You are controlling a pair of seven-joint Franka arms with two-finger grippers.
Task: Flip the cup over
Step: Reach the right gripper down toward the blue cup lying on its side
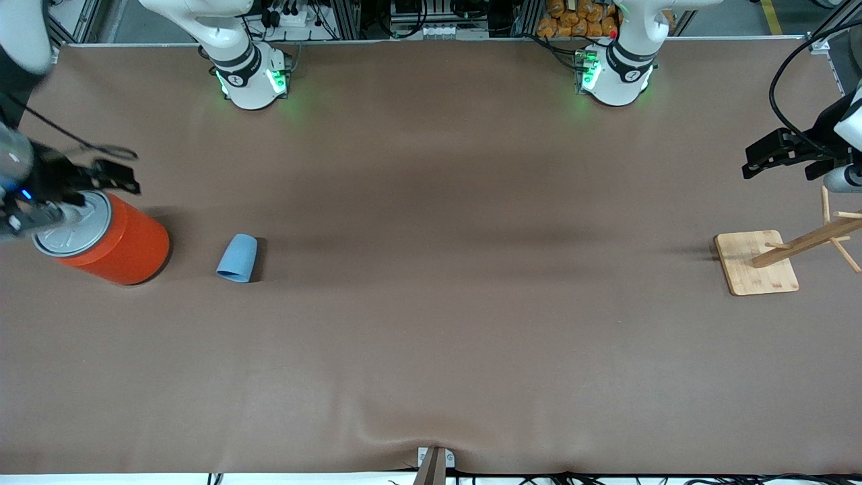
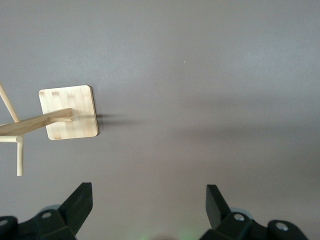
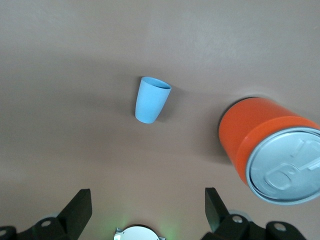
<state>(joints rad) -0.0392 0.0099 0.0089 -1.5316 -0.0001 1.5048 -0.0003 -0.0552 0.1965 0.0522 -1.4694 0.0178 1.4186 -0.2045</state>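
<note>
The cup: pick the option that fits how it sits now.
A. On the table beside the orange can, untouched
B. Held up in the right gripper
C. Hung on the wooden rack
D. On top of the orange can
A. The cup rests on the table beside the orange can, apart from it, and no gripper touches it.
</note>
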